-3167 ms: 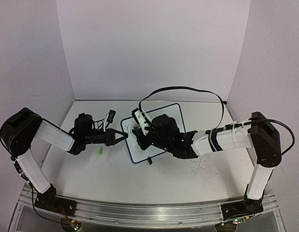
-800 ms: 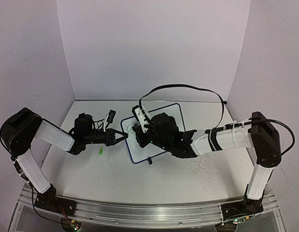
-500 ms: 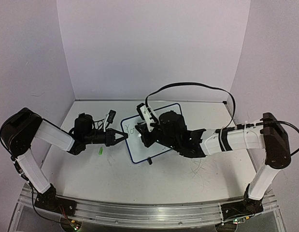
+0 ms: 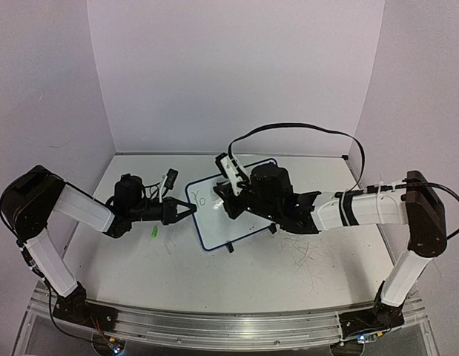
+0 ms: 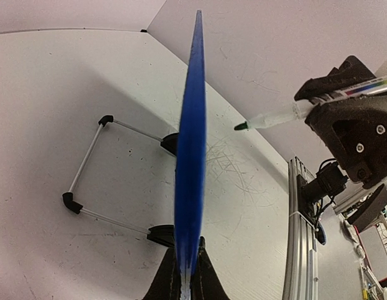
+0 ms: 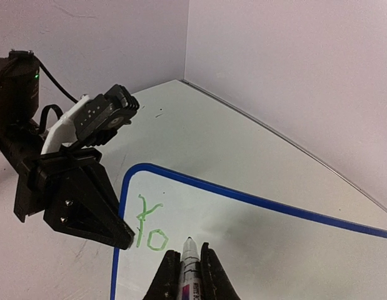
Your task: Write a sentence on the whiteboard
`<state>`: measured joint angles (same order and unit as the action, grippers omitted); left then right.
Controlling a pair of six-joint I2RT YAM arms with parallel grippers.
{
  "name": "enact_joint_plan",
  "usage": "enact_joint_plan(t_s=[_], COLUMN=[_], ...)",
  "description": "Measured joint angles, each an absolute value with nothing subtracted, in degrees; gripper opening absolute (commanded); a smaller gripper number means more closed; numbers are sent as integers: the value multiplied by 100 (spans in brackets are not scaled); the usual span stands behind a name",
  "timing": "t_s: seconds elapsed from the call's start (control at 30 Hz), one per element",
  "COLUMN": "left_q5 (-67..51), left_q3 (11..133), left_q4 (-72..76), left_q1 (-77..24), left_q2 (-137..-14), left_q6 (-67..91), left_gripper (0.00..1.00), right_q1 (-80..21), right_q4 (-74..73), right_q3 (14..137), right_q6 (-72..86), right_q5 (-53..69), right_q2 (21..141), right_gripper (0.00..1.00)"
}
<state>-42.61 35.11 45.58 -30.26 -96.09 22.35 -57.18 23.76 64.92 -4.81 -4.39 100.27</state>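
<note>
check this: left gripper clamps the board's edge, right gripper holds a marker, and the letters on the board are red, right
Wrong on colour only: the letters on the board are green, not red, as the right wrist view shows. The left gripper does clamp the board's edge, and the right gripper does hold a marker.

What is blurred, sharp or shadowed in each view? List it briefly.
Left wrist: the whiteboard, edge-on near the lens, smears into a soft blue blade, while the marker is crisp. Right wrist: the green letters read sharp. Top: even light, only faint shadows, letters tiny.
</note>
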Motion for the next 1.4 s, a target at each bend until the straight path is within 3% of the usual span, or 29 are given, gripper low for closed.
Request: enact_joint_plan(t_s=[1.4], left_q5=[-4243], left_q3=[3520], left_q4=[4546], left_q1=[-3033], left_q2=[-9609], left_q6=[2235], left_gripper=[0], right_q1=[-5752], right_q4=[2311], right_q3=[6788], right_q6=[-506], right_q5=[-436], right_q2=[10466], right_gripper=[0])
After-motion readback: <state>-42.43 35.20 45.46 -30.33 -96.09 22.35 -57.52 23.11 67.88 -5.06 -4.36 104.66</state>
